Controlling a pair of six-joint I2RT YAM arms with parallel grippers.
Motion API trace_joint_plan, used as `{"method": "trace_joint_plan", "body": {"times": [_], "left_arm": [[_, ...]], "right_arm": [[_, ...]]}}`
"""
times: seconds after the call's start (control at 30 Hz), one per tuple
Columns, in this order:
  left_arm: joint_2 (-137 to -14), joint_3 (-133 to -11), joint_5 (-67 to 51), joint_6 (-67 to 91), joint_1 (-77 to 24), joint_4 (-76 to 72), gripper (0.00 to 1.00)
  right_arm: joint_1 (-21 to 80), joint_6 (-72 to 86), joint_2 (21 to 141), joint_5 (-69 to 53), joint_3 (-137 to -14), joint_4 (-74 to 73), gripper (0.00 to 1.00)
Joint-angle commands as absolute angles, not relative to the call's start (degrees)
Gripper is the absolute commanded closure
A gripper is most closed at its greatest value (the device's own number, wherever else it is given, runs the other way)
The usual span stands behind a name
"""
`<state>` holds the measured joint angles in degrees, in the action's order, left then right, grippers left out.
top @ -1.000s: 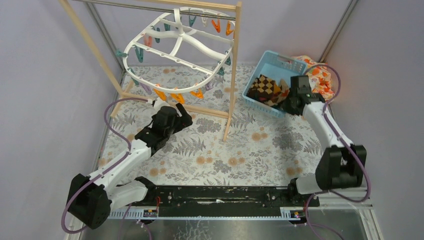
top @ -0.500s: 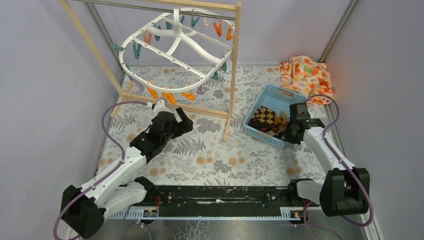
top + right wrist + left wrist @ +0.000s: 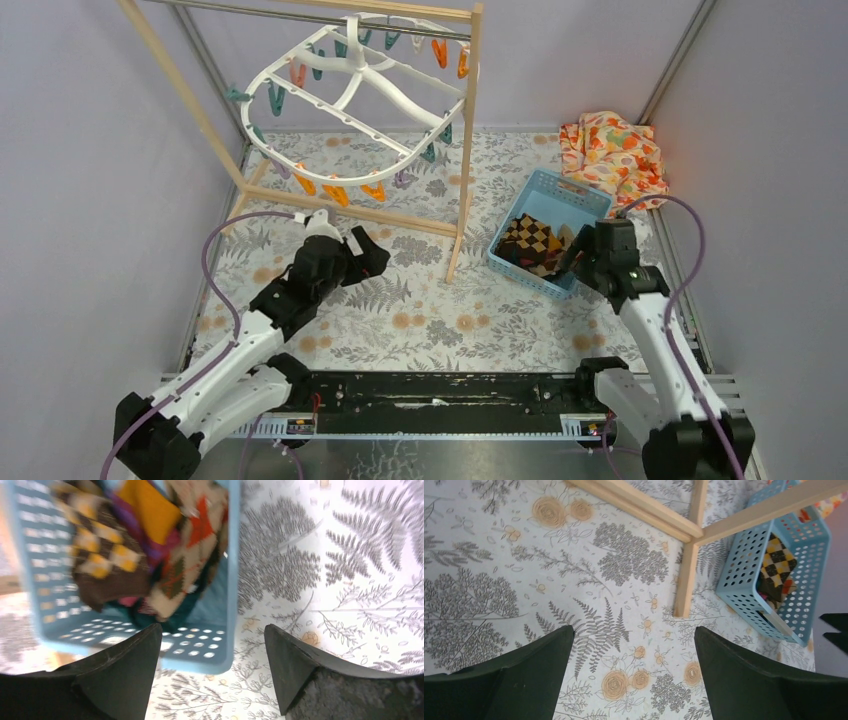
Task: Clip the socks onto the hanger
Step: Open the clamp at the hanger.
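The socks (image 3: pixel 530 240) lie bunched in a blue basket (image 3: pixel 590 195) at the right; a brown checked one (image 3: pixel 100 555) lies on top, with purple and orange ones beside it. My right gripper (image 3: pixel 573 260) (image 3: pixel 212 630) hovers open at the basket's near corner, holding nothing. The white oval hanger (image 3: pixel 350 100) hangs tilted from the metal rail at the back left, with teal and orange pegs dangling from it. My left gripper (image 3: pixel 365 248) (image 3: pixel 634 630) is open and empty over the floral mat, below the hanger.
The wooden rack's post (image 3: pixel 465 150) and floor bars (image 3: pixel 689 560) stand between the two arms. An orange floral cloth (image 3: pixel 612 150) lies crumpled in the back right corner. The blue basket (image 3: pixel 744 580) shows at the right of the left wrist view.
The right gripper, shut on the basket's edge, dragged the basket nearer, away from the orange cloth, then opened and let go. The left arm drew back slightly. The hanger swayed.
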<state>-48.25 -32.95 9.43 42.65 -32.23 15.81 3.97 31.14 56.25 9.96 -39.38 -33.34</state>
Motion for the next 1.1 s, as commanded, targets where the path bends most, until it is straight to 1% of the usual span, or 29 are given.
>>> {"method": "trace_joint_plan", "body": {"times": [0.0, 0.13, 0.3, 0.4, 0.5, 0.57, 0.6, 0.83, 0.9, 0.97, 1.07], "left_arm": [[-45.08, -33.65, 6.91, 38.07, -32.89, 9.88, 0.01], [-40.58, -34.33, 9.21, 35.09, -34.07, 7.99, 0.02], [-35.32, -34.93, 6.83, 32.84, -34.28, 2.51, 0.02], [-33.35, -36.01, 2.41, 31.45, -34.28, 0.55, 0.02], [-32.51, -37.80, -2.81, 28.98, -34.27, 0.90, 0.01], [-31.81, -38.40, -5.60, 27.40, -34.28, 1.00, 0.01], [-31.24, -38.60, -6.64, 26.79, -34.28, 0.99, 0.01], [-27.64, -39.36, -9.55, 23.11, -34.28, 4.08, 0.01], [-26.92, -39.25, -9.33, 22.33, -34.28, 5.01, 0.01], [-25.92, -39.06, -8.98, 21.90, -34.27, 5.08, 0.01], [-24.60, -38.68, -9.15, 20.13, -34.22, 4.31, 0.01]], "right_arm": [[3.78, 30.09, 44.06, 9.83, -44.43, -33.20, 0.16], [3.75, 29.26, 38.28, 2.10, -45.46, -29.89, 0.15], [3.76, 28.50, 38.96, -3.97, -45.98, -28.51, 0.16], [3.71, 27.19, 39.14, -8.26, -46.29, -26.75, 0.18], [3.77, 26.15, 37.40, -16.02, -46.19, -22.31, 0.25], [3.74, 25.89, 36.73, -21.13, -46.66, -19.54, 0.31], [3.75, 25.80, 36.66, -22.91, -47.18, -18.55, 0.32], [5.00, 23.65, 39.35, -34.19, -53.00, -13.01, 0.33], [7.09, 23.50, 41.19, -35.21, -54.60, -11.28, 0.33], [11.39, 22.61, 43.49, -33.53, -56.59, -10.65, 0.33], [22.18, 19.29, 48.14, -28.18, -60.88, -10.81, 0.33]]}}
